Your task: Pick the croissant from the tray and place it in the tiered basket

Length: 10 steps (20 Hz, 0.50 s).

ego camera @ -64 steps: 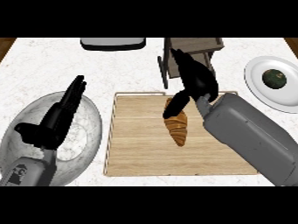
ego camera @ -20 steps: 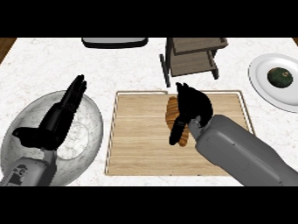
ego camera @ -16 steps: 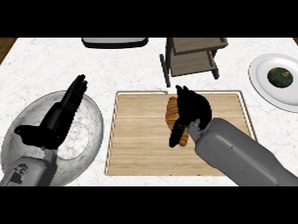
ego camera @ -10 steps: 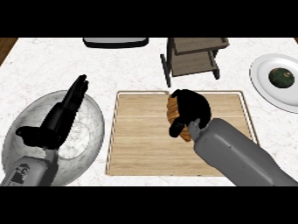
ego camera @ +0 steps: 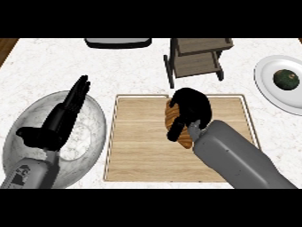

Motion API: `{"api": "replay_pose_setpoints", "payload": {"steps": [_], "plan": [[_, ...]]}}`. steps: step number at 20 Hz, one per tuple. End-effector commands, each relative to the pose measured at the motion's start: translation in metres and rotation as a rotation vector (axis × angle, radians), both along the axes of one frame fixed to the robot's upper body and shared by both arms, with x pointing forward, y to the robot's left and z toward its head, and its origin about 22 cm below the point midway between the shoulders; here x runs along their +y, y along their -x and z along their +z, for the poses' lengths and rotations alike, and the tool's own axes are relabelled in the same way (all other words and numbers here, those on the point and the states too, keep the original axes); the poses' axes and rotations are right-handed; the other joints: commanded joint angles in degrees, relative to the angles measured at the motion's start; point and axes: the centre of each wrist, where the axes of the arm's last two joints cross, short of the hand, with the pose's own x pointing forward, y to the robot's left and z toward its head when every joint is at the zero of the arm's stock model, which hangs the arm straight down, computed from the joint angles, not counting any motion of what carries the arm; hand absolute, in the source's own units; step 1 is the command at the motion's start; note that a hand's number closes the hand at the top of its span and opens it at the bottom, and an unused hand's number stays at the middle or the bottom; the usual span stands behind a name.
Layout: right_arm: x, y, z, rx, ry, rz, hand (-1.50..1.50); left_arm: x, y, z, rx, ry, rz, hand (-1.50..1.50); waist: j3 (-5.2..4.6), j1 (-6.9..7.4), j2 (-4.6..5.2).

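Croissant (ego camera: 176,126) on tray (ego camera: 140,155), under right hand (ego camera: 192,108) fingers (ego camera: 179,116)

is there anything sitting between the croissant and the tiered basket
Nothing visible does. The right hand is curled over the croissant on the wooden tray, and only the tray's far rim and bare counter lie between it and the tiered basket just beyond.

White marble bench (ego camera: 133,66). Grey bowl (ego camera: 91,133) at left. White plate (ego camera: 277,91) at right carrying a dark green avocado (ego camera: 286,79).

golden-brown croissant (ego camera: 174,126), pale wooden tray (ego camera: 140,150)
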Motion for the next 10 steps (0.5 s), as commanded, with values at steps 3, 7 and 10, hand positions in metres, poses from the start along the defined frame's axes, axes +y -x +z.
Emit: {"api": "replay_pose_setpoints", "payload": {"steps": [3, 7, 10], "plan": [[-0.002, -0.001, 0.006, 0.031, 0.030, -0.327, 1.50, 0.009, 0.025, -0.042, 0.179, -0.004, 0.055, 0.00, -1.28, -2.13, 0.06], [-0.076, -0.022, -0.010, 0.085, 0.121, -0.683, 1.50, 0.033, 0.025, -0.030, 0.180, -0.021, 0.153, 0.00, -1.82, -9.58, -2.28], [-0.090, -0.027, 0.000, 0.044, 0.164, -0.757, 1.50, 0.038, 0.037, -0.034, 0.212, -0.022, 0.172, 0.00, -1.99, -9.99, -2.91]]}}
